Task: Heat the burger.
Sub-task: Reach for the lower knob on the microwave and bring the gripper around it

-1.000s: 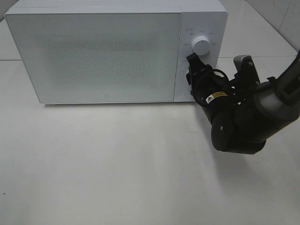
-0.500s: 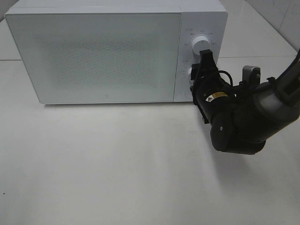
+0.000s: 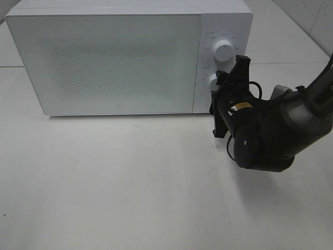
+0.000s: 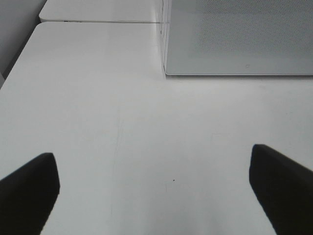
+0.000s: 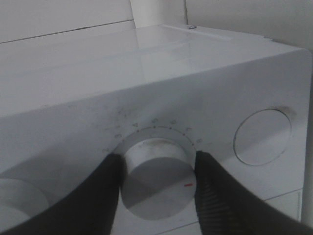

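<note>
The burger is out of view. A white microwave stands at the back of the table with its door closed. My right gripper reaches to its control panel and is shut on the lower knob, one dark finger on each side of it. A red mark shows on the knob's face. In the left wrist view my left gripper hangs open over bare tabletop, nothing between its fingers, in front of the microwave's corner. The left arm does not show in the exterior view.
An upper knob sits above the gripped one. Beside the gripped knob the right wrist view shows a round button. The white table spreads in front of the microwave. My right arm fills the right side.
My right gripper has rolled clockwise while clamped on the lower knob, its upper finger swinging to the right. The microwave and the left gripper have not moved.
</note>
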